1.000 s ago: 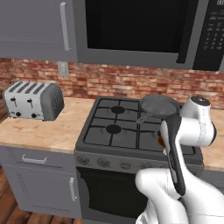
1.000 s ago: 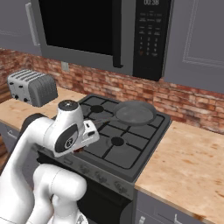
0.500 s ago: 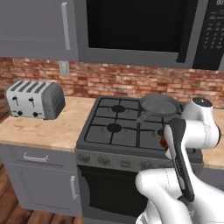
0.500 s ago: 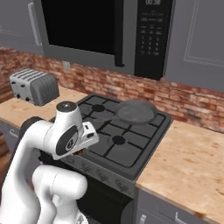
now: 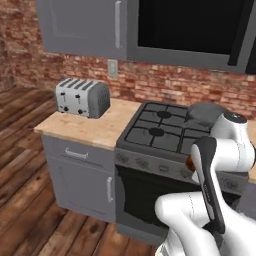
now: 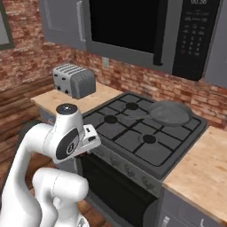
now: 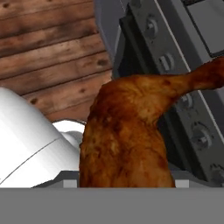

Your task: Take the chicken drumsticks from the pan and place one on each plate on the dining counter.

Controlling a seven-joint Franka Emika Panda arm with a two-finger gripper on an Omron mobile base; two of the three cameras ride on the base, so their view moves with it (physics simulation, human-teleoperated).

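A dark reddish-brown chicken drumstick (image 7: 127,135) looms close in the hand view, its thin bone end pointing up to the right. My gripper (image 5: 192,161) is shut on it, low in front of the stove's knob panel, and the fingertips show on either side of the meat. A sliver of the drumstick (image 5: 189,163) peeks out beside my forearm in the left base view. The grey pan (image 6: 170,113) rests on the stove's back right burner, its inside bare grey, and appears again behind my arm as the pan (image 5: 206,113). The plates and the dining counter are out of view.
A black stove (image 6: 133,133) with an oven below sits between tan worktops (image 5: 95,127). A silver toaster (image 5: 82,97) stands on the left worktop. A microwave (image 6: 133,26) hangs above the stove. Wooden floor (image 5: 30,200) stretches away to the left.
The whole scene has slid to the right in both base views, so the base has moved; more floor shows at left. The arm keeps the drumstick held low before the stove.
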